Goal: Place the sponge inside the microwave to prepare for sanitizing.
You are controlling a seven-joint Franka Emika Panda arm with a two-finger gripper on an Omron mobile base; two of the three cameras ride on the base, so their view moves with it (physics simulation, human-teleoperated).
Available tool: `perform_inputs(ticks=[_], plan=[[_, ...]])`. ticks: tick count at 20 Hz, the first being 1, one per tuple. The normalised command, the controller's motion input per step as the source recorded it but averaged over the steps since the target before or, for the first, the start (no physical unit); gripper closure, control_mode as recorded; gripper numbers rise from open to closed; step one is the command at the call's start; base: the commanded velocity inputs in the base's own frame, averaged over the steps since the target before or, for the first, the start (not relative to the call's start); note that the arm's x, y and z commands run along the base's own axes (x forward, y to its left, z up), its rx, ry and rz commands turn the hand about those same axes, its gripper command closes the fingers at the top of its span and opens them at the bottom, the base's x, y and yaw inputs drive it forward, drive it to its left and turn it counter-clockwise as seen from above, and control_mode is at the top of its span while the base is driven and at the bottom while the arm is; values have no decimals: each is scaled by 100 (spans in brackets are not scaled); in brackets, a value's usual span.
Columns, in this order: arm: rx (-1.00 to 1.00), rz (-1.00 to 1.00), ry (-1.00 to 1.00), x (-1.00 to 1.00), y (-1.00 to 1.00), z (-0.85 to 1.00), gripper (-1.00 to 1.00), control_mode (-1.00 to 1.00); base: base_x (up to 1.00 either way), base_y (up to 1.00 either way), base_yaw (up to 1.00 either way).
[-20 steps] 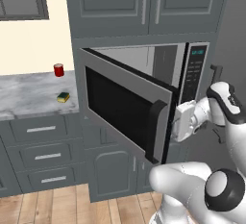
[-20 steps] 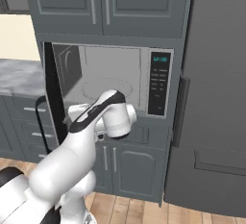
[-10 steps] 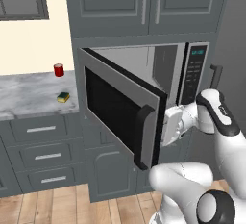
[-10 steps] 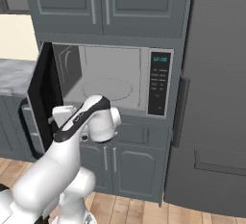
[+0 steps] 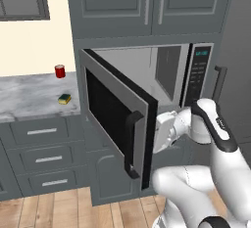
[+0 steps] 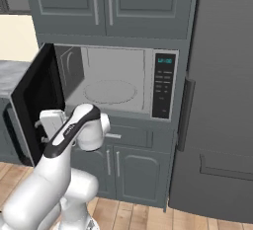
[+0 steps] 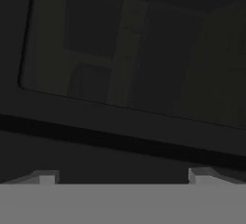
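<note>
Spread wide and holding nothing, the gripper (image 7: 123, 176) sits right up against the inner face of the microwave door (image 5: 115, 119), its two finger tips (image 7: 47, 176) far apart at the bottom of the hand view with dark glass and the door's black frame filling what lies ahead of them. From the left base view the hand (image 5: 165, 130) is tucked just behind the free edge of the open door, near the dark vertical handle (image 5: 130, 144); whether the tips actually touch the door is hard to judge, since the door edge hides them there. The microwave (image 6: 118, 82) stands open, its door swung out to the left, showing a light grey interior and the round turntable (image 6: 109, 91), with the black keypad panel (image 6: 163, 85) on its right side. The sponge (image 5: 64, 98), yellow with a dark green top, lies on the marbled grey counter (image 5: 29, 97) to the left of the microwave, well apart from the arm. A small red can (image 5: 60, 71) stands farther back on that counter, near the cream wall. Grey cabinet doors (image 6: 113, 4) sit above the microwave, and drawers (image 5: 41, 131) below the counter.
</note>
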Motion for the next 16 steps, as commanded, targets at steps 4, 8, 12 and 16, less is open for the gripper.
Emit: perform_inputs(ticks=[4, 8, 12, 16], plan=[[0, 0, 0, -20, 56, -5, -100, -100, 0, 0, 0], [0, 0, 0, -20, 56, -7, -100, -100, 0, 0, 0], [0, -1, 0, -17, 57, -6, -100, -100, 0, 0, 0], [1, -2, 0, -15, 57, -7, -100, -100, 0, 0, 0]])
